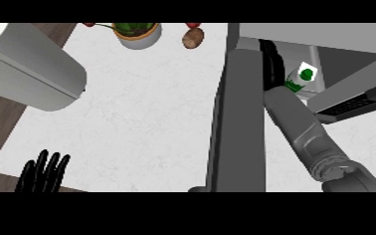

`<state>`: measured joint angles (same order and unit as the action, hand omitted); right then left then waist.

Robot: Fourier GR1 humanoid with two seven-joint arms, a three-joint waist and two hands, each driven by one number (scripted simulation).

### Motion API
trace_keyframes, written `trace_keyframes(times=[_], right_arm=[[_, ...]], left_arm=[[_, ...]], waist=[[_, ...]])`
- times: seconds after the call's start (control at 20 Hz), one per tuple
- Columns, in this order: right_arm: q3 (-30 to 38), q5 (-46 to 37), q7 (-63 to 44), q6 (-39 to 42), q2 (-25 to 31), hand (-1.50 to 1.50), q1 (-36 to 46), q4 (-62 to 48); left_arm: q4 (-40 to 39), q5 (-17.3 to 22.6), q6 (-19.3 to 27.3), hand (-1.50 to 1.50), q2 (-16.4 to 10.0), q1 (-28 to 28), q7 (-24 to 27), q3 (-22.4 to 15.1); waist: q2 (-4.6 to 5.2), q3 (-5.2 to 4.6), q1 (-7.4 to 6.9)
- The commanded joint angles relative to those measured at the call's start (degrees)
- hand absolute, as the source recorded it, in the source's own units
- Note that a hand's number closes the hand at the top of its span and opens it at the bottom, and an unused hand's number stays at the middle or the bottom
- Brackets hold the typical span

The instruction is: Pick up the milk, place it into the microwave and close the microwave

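As its forearm stretches into the microwave (238,129), the right hand (273,62) is beside the milk (303,77).

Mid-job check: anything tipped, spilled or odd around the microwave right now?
Nothing looks spilled or damaged. The milk appears tilted rather than upright in the mouth of the microwave, whose door stands wide open.

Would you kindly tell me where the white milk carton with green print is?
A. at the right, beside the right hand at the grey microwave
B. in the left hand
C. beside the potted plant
A: the white-and-green milk carton shows beside the right hand at the grey microwave, far from the left hand.
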<state>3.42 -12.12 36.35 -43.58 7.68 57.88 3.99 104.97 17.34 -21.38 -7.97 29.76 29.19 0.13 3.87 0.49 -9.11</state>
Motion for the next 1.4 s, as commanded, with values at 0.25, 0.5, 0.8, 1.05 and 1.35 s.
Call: trace_keyframes(times=[0.25, 0.5, 0.8, 1.05, 1.35], right_arm=[[6.8, 7.1, 9.6, 11.9, -2.1, -1.5, -5.2, 4.4], [9.9, 10.5, 16.0, 19.8, -3.8, -1.5, -10.0, 4.9], [10.5, 10.8, 21.7, 24.4, -3.4, -1.5, -15.1, 3.9], [11.0, 11.2, 26.8, 27.1, -5.2, -1.5, -19.0, 4.4], [10.0, 10.9, 28.2, 36.3, -4.1, -1.5, -22.5, 5.4]], left_arm=[[0.7, 0.0, -1.5, -1.5, 0.0, 1.7, 1.2, -0.7], [3.0, -0.8, -0.3, -1.5, 0.7, 3.7, 0.8, -0.9], [2.1, -1.8, -1.5, -1.5, 0.1, 6.9, 3.4, 0.3], [2.7, -0.9, -1.1, -1.5, 0.8, 6.4, 0.8, -0.6], [5.9, -4.4, 2.5, -1.5, 2.8, 5.3, -3.7, -3.7]], waist=[[-0.83, -0.01, 2.26], [-1.67, -0.07, 3.88], [-2.53, -0.27, 5.44], [-2.92, -0.31, 6.66], [-3.37, -0.36, 7.93]])
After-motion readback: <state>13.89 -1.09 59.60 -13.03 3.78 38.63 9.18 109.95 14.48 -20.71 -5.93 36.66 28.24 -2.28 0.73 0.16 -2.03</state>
